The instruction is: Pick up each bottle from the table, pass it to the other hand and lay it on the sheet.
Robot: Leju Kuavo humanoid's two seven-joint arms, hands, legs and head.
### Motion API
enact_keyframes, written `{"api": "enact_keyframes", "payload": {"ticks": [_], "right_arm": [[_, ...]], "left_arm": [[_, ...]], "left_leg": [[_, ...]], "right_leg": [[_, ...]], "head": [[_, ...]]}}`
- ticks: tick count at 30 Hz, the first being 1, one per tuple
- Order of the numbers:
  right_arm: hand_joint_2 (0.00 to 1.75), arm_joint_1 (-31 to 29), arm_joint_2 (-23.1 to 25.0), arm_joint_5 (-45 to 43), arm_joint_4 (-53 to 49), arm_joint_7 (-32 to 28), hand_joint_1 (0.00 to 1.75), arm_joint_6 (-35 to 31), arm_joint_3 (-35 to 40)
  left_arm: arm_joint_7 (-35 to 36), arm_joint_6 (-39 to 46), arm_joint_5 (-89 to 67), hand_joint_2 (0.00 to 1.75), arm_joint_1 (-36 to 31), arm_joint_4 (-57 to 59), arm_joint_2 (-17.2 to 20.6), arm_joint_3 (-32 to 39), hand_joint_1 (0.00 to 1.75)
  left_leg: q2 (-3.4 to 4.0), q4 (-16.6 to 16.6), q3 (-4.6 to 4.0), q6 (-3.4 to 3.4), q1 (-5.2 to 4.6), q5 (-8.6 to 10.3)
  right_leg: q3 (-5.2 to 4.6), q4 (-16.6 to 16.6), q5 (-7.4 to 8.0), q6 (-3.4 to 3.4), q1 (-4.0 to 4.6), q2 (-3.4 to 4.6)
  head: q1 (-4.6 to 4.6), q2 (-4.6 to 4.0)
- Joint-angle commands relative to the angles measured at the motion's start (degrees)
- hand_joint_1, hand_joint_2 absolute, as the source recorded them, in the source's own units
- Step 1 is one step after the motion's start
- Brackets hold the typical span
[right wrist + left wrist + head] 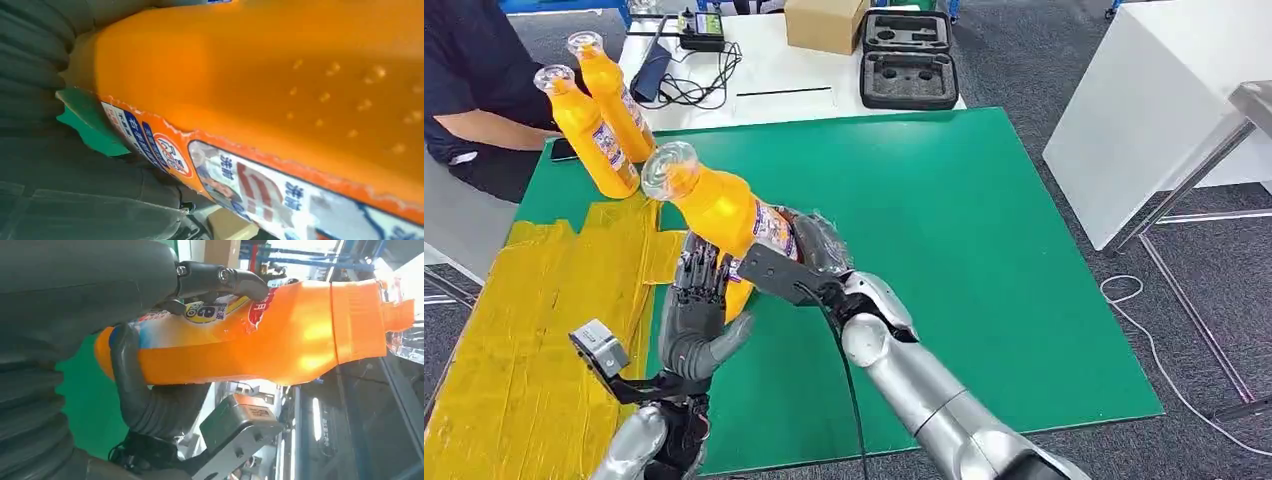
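An orange bottle (719,210) with a clear cap is held tilted above the green mat (944,250), cap toward the far left. My right hand (809,255) grips its labelled lower body from the right. My left hand (696,320) is open by the bottle's upper body, fingers (694,280) up against its left side and thumb under it. In the left wrist view a dark finger (225,277) lies over the bottle (280,335) and the thumb (130,370) wraps its base. The right wrist view is close on the bottle (275,75). Two more orange bottles (584,130) (614,90) stand at the mat's far left corner.
The yellow sheet (524,340) lies to the left of the mat, below the held bottle. A person in dark clothes (469,80) sits at the far left behind the standing bottles. Cables, a cardboard box (824,22) and a black case (909,60) are on the white table beyond.
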Motion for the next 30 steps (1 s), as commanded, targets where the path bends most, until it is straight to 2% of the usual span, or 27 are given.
{"api": "enact_keyframes", "payload": {"ticks": [1,6,8,9,13,14,22,23,24,30], "right_arm": [[1.75,-1.8,0.2,-0.1,3.9,0.1,1.75,0.2,7.2],[1.75,-0.6,0.2,0.4,2.2,-0.1,1.75,0.7,8.9],[1.75,1.1,0.1,2.0,-0.9,-0.2,1.75,0.9,9.7],[1.75,1.8,-0.1,2.5,-2.4,-0.1,1.75,1.1,10.0],[1.75,5.1,-1.6,4.5,-9.5,0.8,1.75,2.6,10.6],[1.75,5.7,-1.8,4.5,-10.3,0.8,1.75,2.7,10.5],[1.75,8.0,-2.3,5.4,-11.8,-0.1,1.75,3.3,11.1],[1.75,8.4,-2.5,5.6,-12.6,-0.3,1.75,3.3,11.5],[1.75,8.8,-2.7,5.6,-13.4,-0.4,1.75,3.4,11.8],[1.75,11.5,-4.0,5.9,-18.5,-0.9,1.75,4.1,15.5]], "left_arm": [[0.8,-0.2,-0.6,1.75,-2.5,0.2,-1.8,-0.2,0.0],[-0.1,1.0,-3.0,1.75,-1.3,-1.5,-1.8,2.7,0.0],[-0.7,1.8,-4.7,1.75,0.1,-3.6,-1.7,5.3,0.0],[-0.6,1.8,-5.1,1.75,0.7,-4.2,-1.3,6.3,0.0],[-1.0,1.8,-6.9,1.75,3.3,-5.7,-0.9,9.6,0.0],[-1.0,1.8,-6.9,1.75,3.9,-5.7,-0.8,10.0,0.0],[-2.1,2.2,-7.9,1.75,6.0,-7.5,-0.2,10.5,0.0],[-2.3,2.4,-8.0,1.75,6.3,-7.9,-0.2,10.8,0.0],[-2.3,2.5,-8.1,1.75,6.6,-8.3,-0.1,11.0,0.0],[-2.7,3.4,-8.5,1.75,9.6,-10.9,0.0,13.3,0.0]], "left_leg": [[-0.13,0.0,0.2,-0.06,0.04,-0.08],[-0.1,0.0,0.22,-0.06,0.05,-0.1],[-0.08,0.1,0.48,-0.12,0.09,-0.27],[-0.03,0.0,0.26,-0.08,0.07,-0.14],[0.0,0.0,0.51,-0.13,0.12,-0.28],[-0.05,0.0,0.24,-0.07,0.07,-0.11],[-0.07,0.0,0.33,-0.08,0.09,-0.17],[-0.11,0.0,0.41,-0.09,0.11,-0.21],[-0.1,0.0,0.11,-0.05,0.07,-0.07],[-0.12,0.0,0.29,-0.09,0.09,-0.21]], "right_leg": [[0.23,0.0,-0.09,-0.09,0.03,-0.09],[0.25,0.0,-0.1,-0.1,0.05,-0.05],[0.49,0.0,-0.23,-0.18,0.08,0.0],[0.27,0.0,-0.11,-0.12,0.07,0.02],[0.51,-0.1,-0.22,-0.18,0.12,0.08],[0.22,-0.1,-0.09,-0.09,0.08,0.0],[0.32,-0.1,-0.17,-0.16,0.08,-0.03],[0.39,-0.1,-0.2,-0.18,0.09,-0.05],[0.1,-0.1,-0.1,-0.12,0.06,-0.08],[0.31,-0.1,-0.22,-0.16,0.08,-0.07]], "head": [[0.0,-0.02],[0.0,-0.02],[0.0,-0.02],[0.0,-0.02],[0.0,-0.02],[0.0,-0.02],[0.0,-0.02],[0.0,-0.02],[0.02,-0.02],[0.0,-0.02]]}}
